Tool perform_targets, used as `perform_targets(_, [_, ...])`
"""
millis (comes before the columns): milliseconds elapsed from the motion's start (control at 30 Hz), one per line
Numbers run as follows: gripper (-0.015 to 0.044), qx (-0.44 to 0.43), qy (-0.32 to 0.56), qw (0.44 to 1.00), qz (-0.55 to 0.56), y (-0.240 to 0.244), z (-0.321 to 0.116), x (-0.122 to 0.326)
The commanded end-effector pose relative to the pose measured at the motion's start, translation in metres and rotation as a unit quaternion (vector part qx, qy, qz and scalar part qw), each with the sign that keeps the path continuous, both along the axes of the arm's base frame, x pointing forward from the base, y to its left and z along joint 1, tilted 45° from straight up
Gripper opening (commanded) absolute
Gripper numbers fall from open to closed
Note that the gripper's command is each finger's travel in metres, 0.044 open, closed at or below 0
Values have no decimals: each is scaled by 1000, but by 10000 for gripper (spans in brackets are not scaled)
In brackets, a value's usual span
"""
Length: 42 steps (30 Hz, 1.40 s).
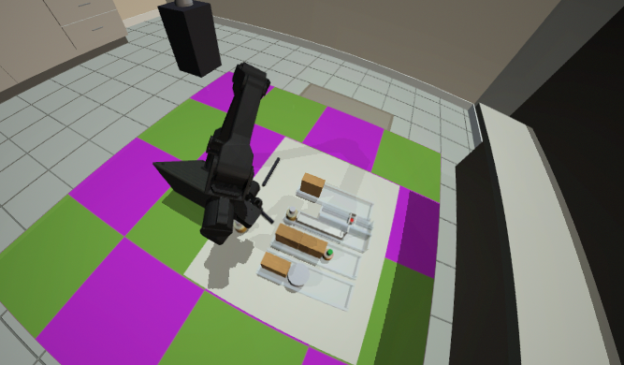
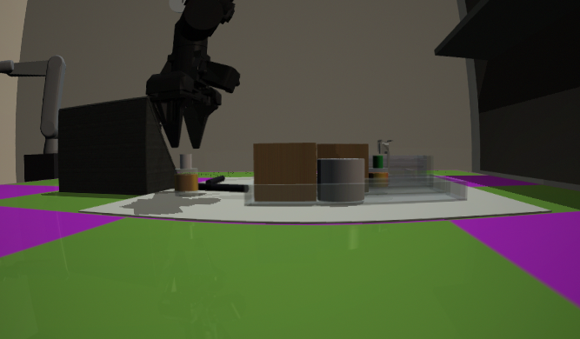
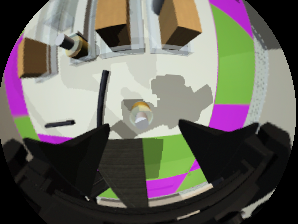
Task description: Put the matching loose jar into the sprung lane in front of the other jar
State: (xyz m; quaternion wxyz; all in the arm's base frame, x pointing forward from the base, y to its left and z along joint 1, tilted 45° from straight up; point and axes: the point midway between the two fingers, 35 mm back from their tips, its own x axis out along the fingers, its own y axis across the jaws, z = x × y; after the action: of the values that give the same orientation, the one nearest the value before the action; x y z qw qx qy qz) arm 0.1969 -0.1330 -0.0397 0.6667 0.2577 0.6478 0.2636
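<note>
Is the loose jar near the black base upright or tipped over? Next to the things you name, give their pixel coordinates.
Upright: its white cap (image 2: 185, 161) sits on top, above the amber band (image 2: 186, 182).

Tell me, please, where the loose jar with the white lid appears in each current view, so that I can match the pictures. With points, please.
Top: the loose jar (image 1: 241, 228) (image 2: 186, 182) (image 3: 141, 112) is left of centre, in the lower half, partly covered.
Exterior: left of centre, slightly below mid-height, standing upright.
Wrist: near the centre.
Shared landmark: the long black rod (image 1: 267, 216) (image 2: 223, 188) (image 3: 102, 100), right of the jar in top and exterior, left in wrist.
</note>
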Motion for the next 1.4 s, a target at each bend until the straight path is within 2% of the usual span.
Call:
perform_targets(0, [440,8,6,1000,0,12,-9,-2])
perform_targets(900, [440,8,5,1000,0,36,-33,-1])
perform_targets(1233, [177,8,5,1000,0,36,-33,-1])
perform_targets(1367, [151,8,5,1000,0,36,-33,-1])
